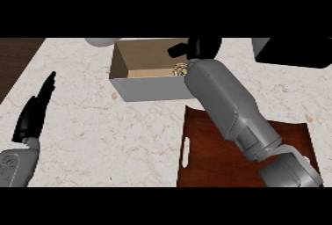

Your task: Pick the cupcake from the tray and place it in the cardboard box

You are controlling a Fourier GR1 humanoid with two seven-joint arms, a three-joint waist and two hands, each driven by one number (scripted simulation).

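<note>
- The cupcake (pixel 181 69) shows inside the cardboard box (pixel 152 90), by its right wall.
- The right hand (pixel 204 47) hangs above it; gripping or not, I cannot tell.
- The left hand (pixel 35 110) rests straight-fingered.
- Likely light and crumbly: hold the wrapper's sides.

The counter (pixel 97 132) is showing off-white stone with faint tan veining, and a dark brown wood strip (pixel 16 57) is bordering it at the upper left of the frame. The cardboard box (pixel 152 90) is presenting tan inner walls and pale grey outer faces, with the cupcake (pixel 181 69) reading as a cream-and-brown patch inside. The tray (pixel 207 154) at lower right is showing glossy reddish-brown grain with white handle slots; the left forearm (pixel 14 167) and right forearm (pixel 224 101) are appearing grey, the left hand (pixel 35 110) and right hand (pixel 204 47) black.
</note>
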